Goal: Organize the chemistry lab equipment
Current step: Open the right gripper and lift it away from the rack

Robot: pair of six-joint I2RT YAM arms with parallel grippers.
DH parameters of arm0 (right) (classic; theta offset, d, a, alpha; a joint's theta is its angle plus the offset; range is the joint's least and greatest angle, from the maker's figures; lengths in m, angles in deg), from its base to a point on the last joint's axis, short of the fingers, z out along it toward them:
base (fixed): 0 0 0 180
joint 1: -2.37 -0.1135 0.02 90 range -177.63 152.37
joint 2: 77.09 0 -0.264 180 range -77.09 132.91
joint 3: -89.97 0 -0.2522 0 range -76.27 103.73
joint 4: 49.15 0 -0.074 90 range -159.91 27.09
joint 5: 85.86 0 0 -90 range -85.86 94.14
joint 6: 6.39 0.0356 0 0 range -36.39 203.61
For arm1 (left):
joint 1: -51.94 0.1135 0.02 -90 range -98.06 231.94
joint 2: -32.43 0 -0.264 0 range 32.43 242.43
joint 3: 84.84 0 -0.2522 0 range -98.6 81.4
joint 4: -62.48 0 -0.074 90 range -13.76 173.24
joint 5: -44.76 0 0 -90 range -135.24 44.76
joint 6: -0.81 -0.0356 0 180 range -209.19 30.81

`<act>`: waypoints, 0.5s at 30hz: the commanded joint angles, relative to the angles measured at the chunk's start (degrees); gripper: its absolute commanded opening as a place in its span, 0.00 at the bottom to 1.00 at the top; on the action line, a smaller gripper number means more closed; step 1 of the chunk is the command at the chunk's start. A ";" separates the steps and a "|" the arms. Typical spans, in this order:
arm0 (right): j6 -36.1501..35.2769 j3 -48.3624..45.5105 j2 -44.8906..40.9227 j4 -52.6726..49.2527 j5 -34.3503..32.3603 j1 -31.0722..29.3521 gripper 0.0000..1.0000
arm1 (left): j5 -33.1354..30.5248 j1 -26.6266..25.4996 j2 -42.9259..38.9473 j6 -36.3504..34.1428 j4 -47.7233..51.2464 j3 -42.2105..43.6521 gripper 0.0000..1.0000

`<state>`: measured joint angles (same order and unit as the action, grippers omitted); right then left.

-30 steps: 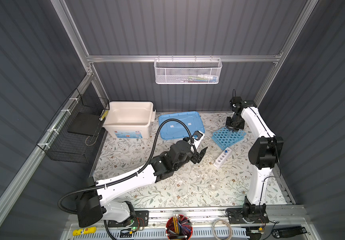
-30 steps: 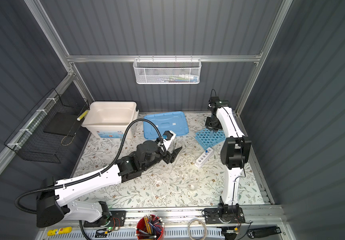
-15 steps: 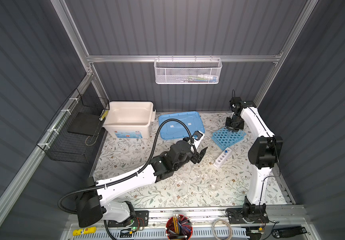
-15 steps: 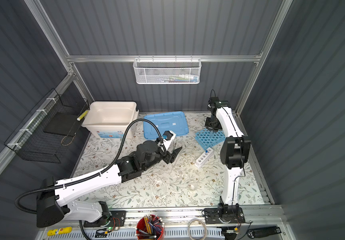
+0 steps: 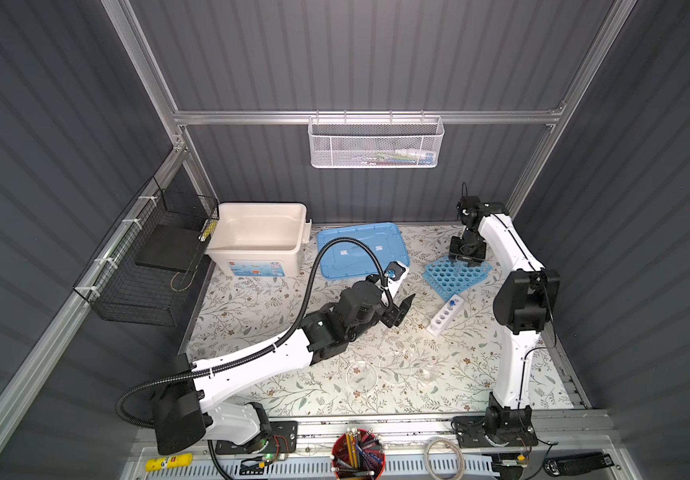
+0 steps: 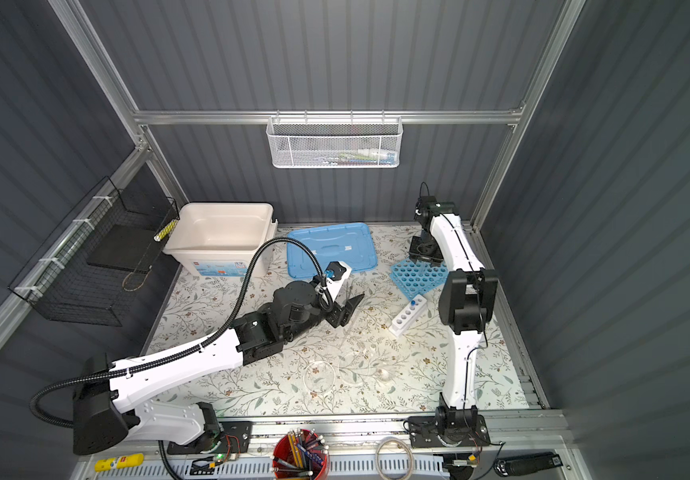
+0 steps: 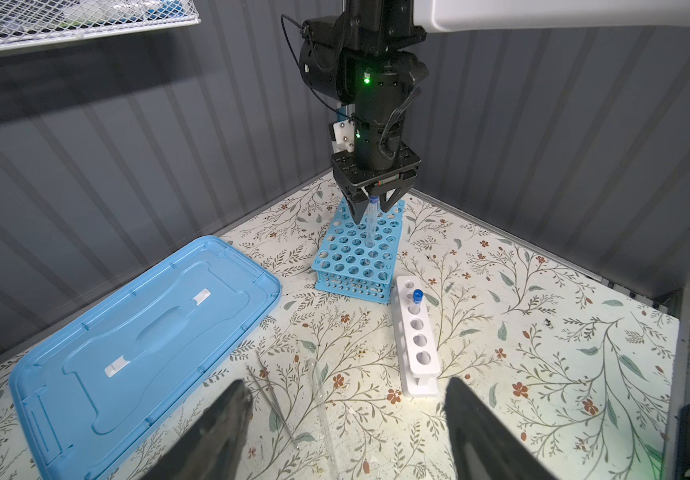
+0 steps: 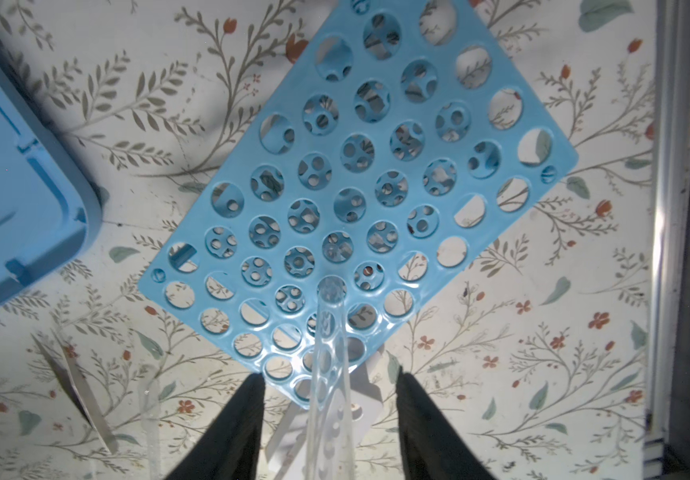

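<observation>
At the far right of the surface [image 5: 251,316] the right gripper [image 7: 373,214] hung straight over the blue test-tube rack [image 7: 351,266]. Its jaws were parted with a clear gap either side of a slim blue-capped test tube [image 7: 371,226], gripping nothing. The tube stood nearly upright in one of the rack's middle holes, though how deep it sat I could not tell. To my eye the step was seating that tube, and doing it well meant rising straight up with the jaws wide, so neither finger caught the cap and tipped it. It looked thin, clear and light, easily toppled. Nearer, the left gripper [image 5: 403,308] hovered with its jaws wide and empty over thin metal tweezers [image 7: 272,399] and an uncapped clear tube [image 7: 322,399] lying flat beside them. Just right of those stood a white rack [image 7: 420,357] with one capped tube [image 7: 417,297] near its far end. A round glass dish [image 5: 362,376], a second dish [image 5: 395,365] and a small glass vessel [image 5: 426,374] lay at the near side.
</observation>
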<state>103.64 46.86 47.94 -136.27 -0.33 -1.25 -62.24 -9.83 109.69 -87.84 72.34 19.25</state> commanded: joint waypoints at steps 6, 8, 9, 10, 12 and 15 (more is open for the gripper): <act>-0.08 2.86 -4.32 -2.76 0.47 0.19 0.67 | -3.47 1.65 -0.95 1.10 2.57 0.61 0.76; 0.17 2.12 -6.56 -2.58 0.73 0.15 0.68 | -3.95 2.50 -1.46 1.29 4.03 0.70 0.77; 0.42 1.81 -8.09 -2.49 0.78 0.19 0.68 | -4.22 3.07 -1.81 1.38 5.18 0.57 0.77; 0.58 1.45 -9.52 -2.44 0.62 0.10 0.69 | -4.78 3.60 -2.14 1.51 6.27 0.54 0.78; 0.93 0.44 -12.33 -2.38 0.34 -0.07 0.70 | -5.74 4.84 -2.86 1.99 8.81 0.33 0.78; 1.61 -1.85 -17.74 -1.90 -1.03 -0.84 0.71 | -7.64 6.50 -3.67 2.65 13.38 -0.25 0.79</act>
<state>104.21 46.58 34.48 -137.17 -0.20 -1.51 -66.96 -4.52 108.07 -86.69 80.14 19.28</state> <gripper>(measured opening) 0.706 0.785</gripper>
